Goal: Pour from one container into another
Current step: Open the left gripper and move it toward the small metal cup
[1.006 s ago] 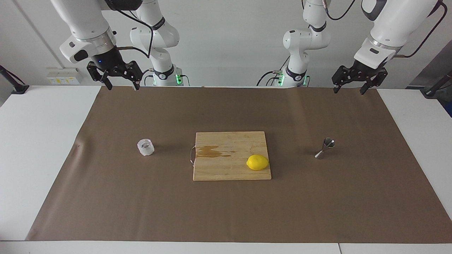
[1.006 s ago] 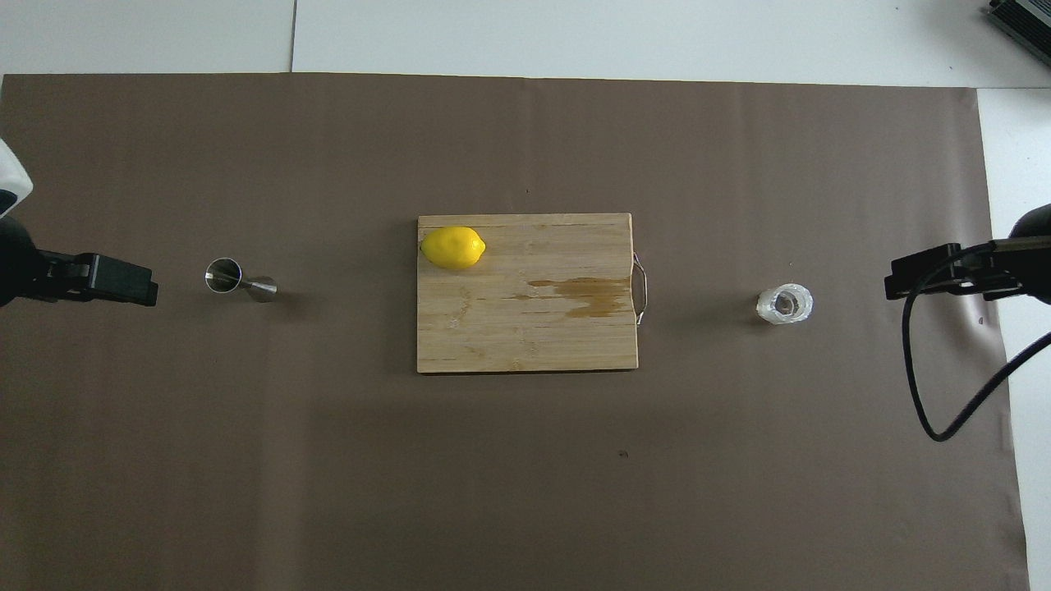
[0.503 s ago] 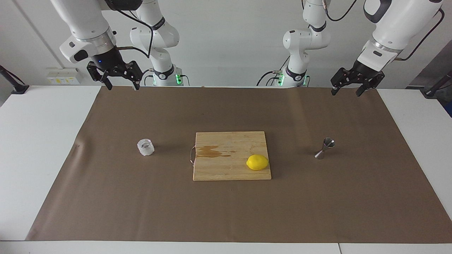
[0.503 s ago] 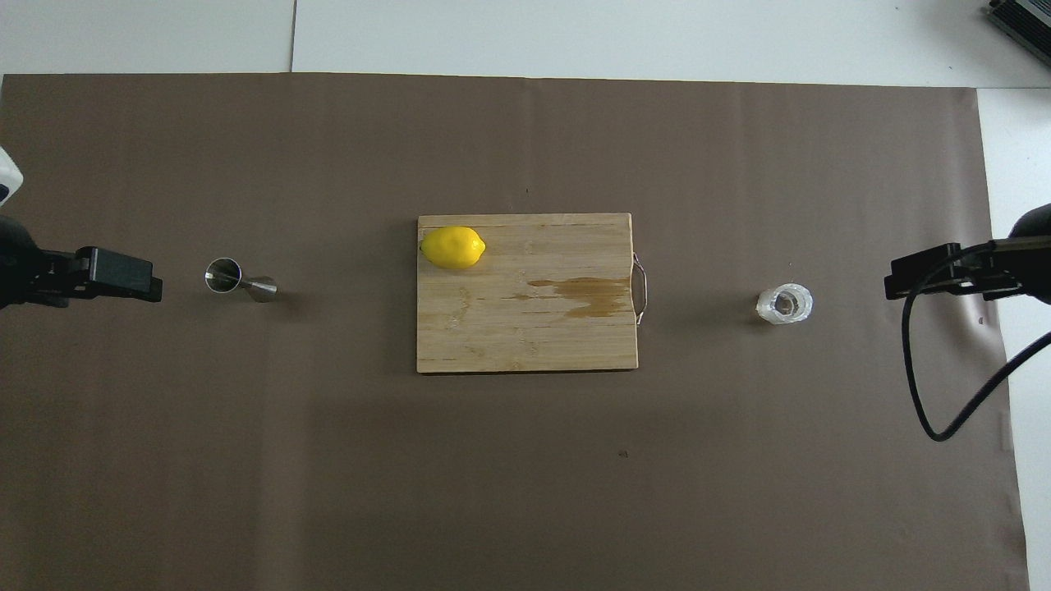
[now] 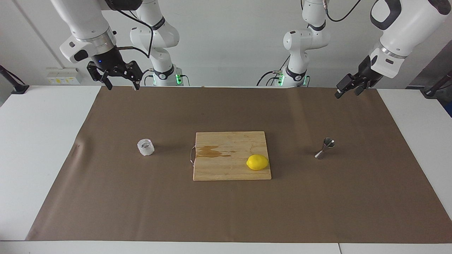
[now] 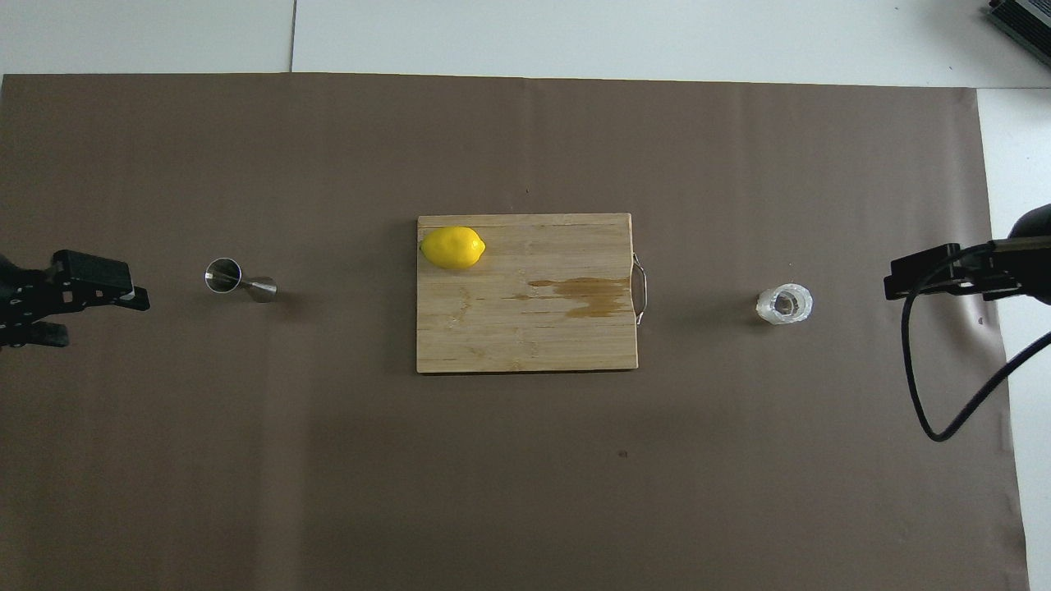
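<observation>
The clear faceted cup stands on the brown paper toward the right arm's end of the table; it also shows in the overhead view. The steel jigger stands toward the left arm's end and shows in the overhead view too. My right gripper is open and empty, raised over the paper's edge by the robots, apart from the cup; its tip shows in the overhead view. My left gripper is open and empty, raised and turned edge-on, apart from the jigger; it shows in the overhead view.
A wooden cutting board with a wet stain lies mid-table between cup and jigger. A yellow lemon sits on its corner toward the left arm's end. Brown paper covers the table. A black cable hangs from the right arm.
My left gripper has turned about its wrist, so its fingers now stand edge-on in the facing view. The right arm, cup and jigger have not moved.
</observation>
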You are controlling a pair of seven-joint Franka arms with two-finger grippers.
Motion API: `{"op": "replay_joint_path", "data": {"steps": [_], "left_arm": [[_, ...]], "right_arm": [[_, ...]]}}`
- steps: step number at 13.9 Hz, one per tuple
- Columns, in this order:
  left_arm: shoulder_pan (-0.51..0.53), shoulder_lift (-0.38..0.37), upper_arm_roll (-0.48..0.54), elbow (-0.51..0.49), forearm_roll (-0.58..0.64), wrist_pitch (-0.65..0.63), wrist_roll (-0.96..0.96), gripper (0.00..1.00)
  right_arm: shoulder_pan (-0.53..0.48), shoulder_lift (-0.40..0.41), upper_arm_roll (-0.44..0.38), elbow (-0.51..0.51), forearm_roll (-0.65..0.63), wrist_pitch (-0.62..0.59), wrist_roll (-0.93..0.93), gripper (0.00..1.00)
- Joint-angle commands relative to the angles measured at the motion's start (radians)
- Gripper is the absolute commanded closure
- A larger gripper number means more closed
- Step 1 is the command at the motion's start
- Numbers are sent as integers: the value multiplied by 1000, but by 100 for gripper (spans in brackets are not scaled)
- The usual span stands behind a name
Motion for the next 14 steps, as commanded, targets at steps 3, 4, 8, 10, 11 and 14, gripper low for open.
{"op": "replay_joint_path", "data": {"steps": [3,4,8,10,11,14], "left_arm": [[83,-7,-8,-74,-119,49,-256,0],[95,4,-8,-77,-132,49,-307,0],[138,54,-8,-94,-227,57,-510,0],[161,100,-8,-94,-253,73,-566,0],[181,122,-8,-101,-291,86,-614,0],[190,125,-8,-181,-365,182,-759,0]], "right_arm": [[-2,-8,-4,-1,16,-16,7,0],[-2,-8,-4,-1,16,-16,7,0],[-2,-8,-4,-1,16,-16,7,0],[-2,-8,-4,-1,16,-16,7,0],[-2,-8,-4,-1,16,-16,7,0],[-2,-8,-4,-1,16,-16,7,0]]}}
